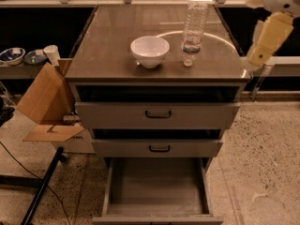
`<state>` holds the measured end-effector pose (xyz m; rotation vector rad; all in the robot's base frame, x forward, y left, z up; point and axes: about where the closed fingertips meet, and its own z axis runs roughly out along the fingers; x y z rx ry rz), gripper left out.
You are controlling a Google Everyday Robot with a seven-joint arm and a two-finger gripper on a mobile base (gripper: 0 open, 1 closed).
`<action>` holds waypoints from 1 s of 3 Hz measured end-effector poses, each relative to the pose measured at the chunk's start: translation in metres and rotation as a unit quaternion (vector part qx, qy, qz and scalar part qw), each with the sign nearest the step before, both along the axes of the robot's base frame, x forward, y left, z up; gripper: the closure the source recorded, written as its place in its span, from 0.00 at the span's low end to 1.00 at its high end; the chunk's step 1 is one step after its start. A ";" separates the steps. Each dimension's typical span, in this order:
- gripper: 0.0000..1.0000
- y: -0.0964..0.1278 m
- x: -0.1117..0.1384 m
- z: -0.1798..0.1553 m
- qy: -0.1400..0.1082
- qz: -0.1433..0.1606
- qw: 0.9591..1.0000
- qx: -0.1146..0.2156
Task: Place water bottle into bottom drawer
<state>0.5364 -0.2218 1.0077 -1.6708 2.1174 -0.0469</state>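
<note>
The water bottle [193,28] stands on the cabinet top [108,55] at the right, cap end down, with its red-and-blue label band low. A white bowl [150,50] sits just left of it. The bottom drawer [157,205] is pulled open and its grey interior holds nothing. My gripper [258,54] hangs on the cream arm at the upper right. It is beyond the cabinet's right edge, level with the bottle and well apart from it.
Two upper drawers [158,114] with black handles are slightly out. An open cardboard box [44,104] stands left of the cabinet, with a black stand leg [42,186] on the floor below it. Small bowls and a cup [50,54] sit on a shelf at the far left.
</note>
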 end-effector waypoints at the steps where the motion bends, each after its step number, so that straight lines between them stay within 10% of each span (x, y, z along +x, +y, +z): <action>1: 0.00 -0.003 0.031 0.003 -0.013 -0.021 0.999 0.027; 3: 0.00 0.016 0.075 -0.011 -0.032 -0.104 0.991 0.083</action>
